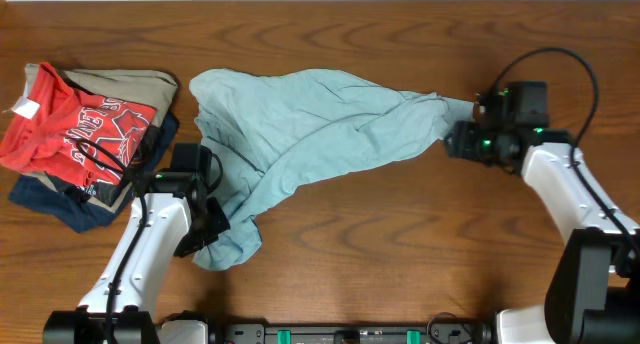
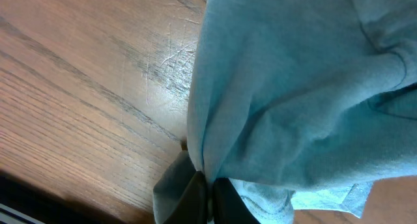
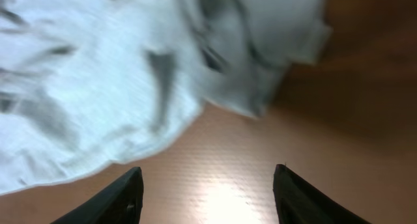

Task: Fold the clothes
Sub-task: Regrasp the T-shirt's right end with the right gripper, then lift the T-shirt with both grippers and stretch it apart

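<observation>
**Pale blue T-shirt (image 1: 320,124) is lying rumpled across the table, one end pinched**

Blue cloth is sprawling over the middle of the wooden table (image 1: 400,264). It is running in a crumpled band from the near left up towards the far right, where it is narrowing into a bunched tip. The wider part is sitting towards the far left, full of soft folds, and nothing about it is looking squared or flat.

The left gripper (image 1: 205,232) is down at the near-left end of the shirt. Its jaws are pressed together on a gathered fold of the blue fabric, and in the left wrist view the cloth is rising out of the closed fingers (image 2: 195,198) and draping off to the right.

The right gripper (image 1: 458,139) is sitting at the narrow right tip of the shirt with its jaws spread. From its wrist camera the two dark fingers (image 3: 124,195) are standing apart over bare wood. The edge of the cloth is lying just beyond them, and nothing is being gripped between them.

At the far left of the table a pile is resting apart from the shirt: a red shirt with white lettering (image 1: 70,124) is lying on top, a khaki garment (image 1: 130,84) behind it and a navy garment (image 1: 60,199) underneath
</observation>
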### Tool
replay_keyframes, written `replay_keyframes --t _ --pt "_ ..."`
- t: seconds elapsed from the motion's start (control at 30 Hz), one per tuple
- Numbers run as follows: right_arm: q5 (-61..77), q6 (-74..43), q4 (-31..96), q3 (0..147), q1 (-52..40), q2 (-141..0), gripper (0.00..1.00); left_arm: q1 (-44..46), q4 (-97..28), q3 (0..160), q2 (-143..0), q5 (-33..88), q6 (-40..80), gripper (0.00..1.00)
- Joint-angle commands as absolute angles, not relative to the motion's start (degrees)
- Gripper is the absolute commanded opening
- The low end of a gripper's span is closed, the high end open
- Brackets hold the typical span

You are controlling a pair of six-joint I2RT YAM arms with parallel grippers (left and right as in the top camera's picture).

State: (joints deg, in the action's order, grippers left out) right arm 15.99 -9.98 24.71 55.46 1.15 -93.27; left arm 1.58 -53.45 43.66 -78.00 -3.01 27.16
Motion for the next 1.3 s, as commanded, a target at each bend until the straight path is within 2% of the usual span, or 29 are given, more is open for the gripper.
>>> replay_keyframes --t 0.0,0.13,0.3,0.67,0.8,0.97,1.07,1.17,1.27 --pt "16.0 -11.4 20.6 53.2 -1.3 -93.7 0.61 1.3 -53.5 43.5 -77.9 -3.6 27.7 0.06" --pt "10.4 -17.2 12.5 50.0 -3.1 -93.8 0.57 1.3 -53.4 43.5 -77.9 -3.6 27.7 0.06" --pt "10.1 -17.4 5.4 49.1 -3.1 -95.4 0.56 1.3 -53.2 43.5 -77.9 -3.6 27.7 0.06" --pt "11.9 -18.2 1.3 49.1 -3.0 -101.7 0.54 1.3 -52.8 43.5 -77.9 -3.6 27.7 0.06" --pt "11.8 -18.7 -0.9 49.1 -3.0 -103.2 0.47 1.3 -52.8 43.5 -77.9 -3.6 27.7 0.06" --pt "11.8 -19.3 -4.0 49.1 -2.7 -103.3 0.44 1.3 -52.8 43.5 -77.9 -3.6 27.7 0.06" --pt "11.9 -19.3 -4.8 49.1 -2.3 -103.3 0.39 1.3 -52.8 43.5 -77.9 -3.6 27.7 0.06" --pt "11.9 -19.3 -4.3 49.1 -2.3 -103.3 0.25 1.3 -52.8 43.5 -77.9 -3.6 27.7 0.06" --pt "11.9 -19.3 -2.9 49.1 -2.3 -103.3 0.21 1.3 -52.8 43.5 -77.9 -3.6 27.7 0.06"
